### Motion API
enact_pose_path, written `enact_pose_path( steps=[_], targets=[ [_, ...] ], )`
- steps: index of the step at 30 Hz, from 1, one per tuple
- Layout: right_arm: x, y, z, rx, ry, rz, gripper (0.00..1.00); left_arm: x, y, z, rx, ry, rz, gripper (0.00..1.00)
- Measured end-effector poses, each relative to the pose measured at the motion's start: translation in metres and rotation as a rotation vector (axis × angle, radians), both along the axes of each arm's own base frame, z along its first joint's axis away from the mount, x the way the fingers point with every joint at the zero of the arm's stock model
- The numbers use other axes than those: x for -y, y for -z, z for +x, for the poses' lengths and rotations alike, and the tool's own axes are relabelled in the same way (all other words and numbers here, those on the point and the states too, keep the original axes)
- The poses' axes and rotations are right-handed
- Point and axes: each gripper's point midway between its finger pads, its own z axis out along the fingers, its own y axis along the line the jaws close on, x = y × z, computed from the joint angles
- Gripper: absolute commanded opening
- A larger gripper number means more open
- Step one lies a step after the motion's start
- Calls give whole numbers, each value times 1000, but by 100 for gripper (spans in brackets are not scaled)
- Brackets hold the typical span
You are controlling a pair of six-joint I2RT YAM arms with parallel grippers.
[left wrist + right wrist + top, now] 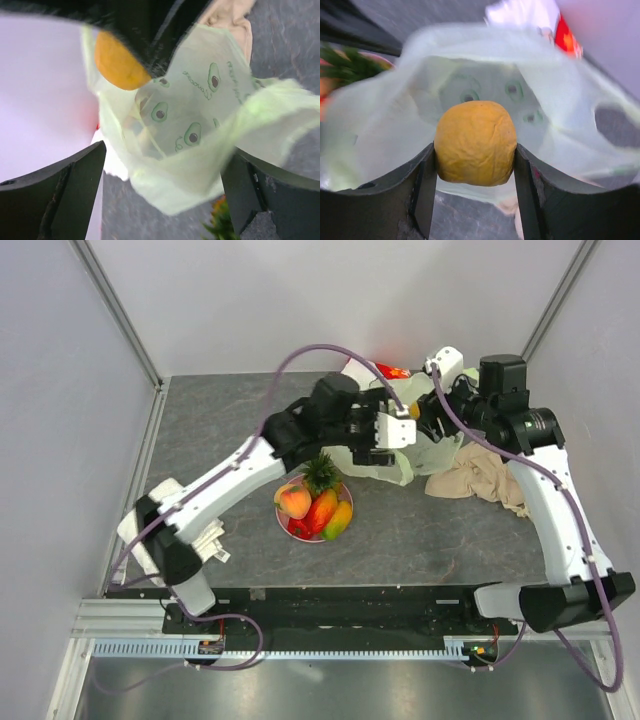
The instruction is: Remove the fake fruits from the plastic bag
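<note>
With right claw (475, 150), pinches round orange plastic fruit (476, 132) mid-frame; with left claw (160, 172) spread, straddles translucent pale-green bag (200, 115).

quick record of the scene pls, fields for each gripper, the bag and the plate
left gripper: open, film of the plastic bag between its jaws
right gripper: shut on the orange, at the bag's mouth
plastic bag: pale green, avocado print, mouth open
pink plate: holds pineapple, peach, other fruits
</note>
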Motion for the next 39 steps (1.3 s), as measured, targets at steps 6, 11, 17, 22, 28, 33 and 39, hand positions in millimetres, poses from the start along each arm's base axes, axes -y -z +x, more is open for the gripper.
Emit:
enact_pose_path(
  steps=[6, 11, 17, 22, 28, 33, 39],
  targets=[
    [-101, -62, -68, 148, -330, 39, 45, -114, -114, -52, -28, -185, -292, 99],
    [-167, -35, -117, 90, -586, -25, 43, -233, -168, -88, 32, -419, -534, 99],
    [-231, 30, -138, -5, -786, -191, 42, -300, -110, -67, -72, -726, -545, 99],
    [-250, 67, -139, -37, -860, -273, 44, -341, -50, -61, -232, -924, -553, 99],
    [-244, 89, -128, 0, -870, -366, 45, -357, -58, -89, -224, -955, -660, 99],
    [-246, 102, -120, 22, -875, -413, 45, -358, -68, -103, -190, -932, -693, 98],
    [-246, 122, -111, 32, -870, -469, 46, -357, -65, -100, -217, -931, -698, 98]
  ],
)
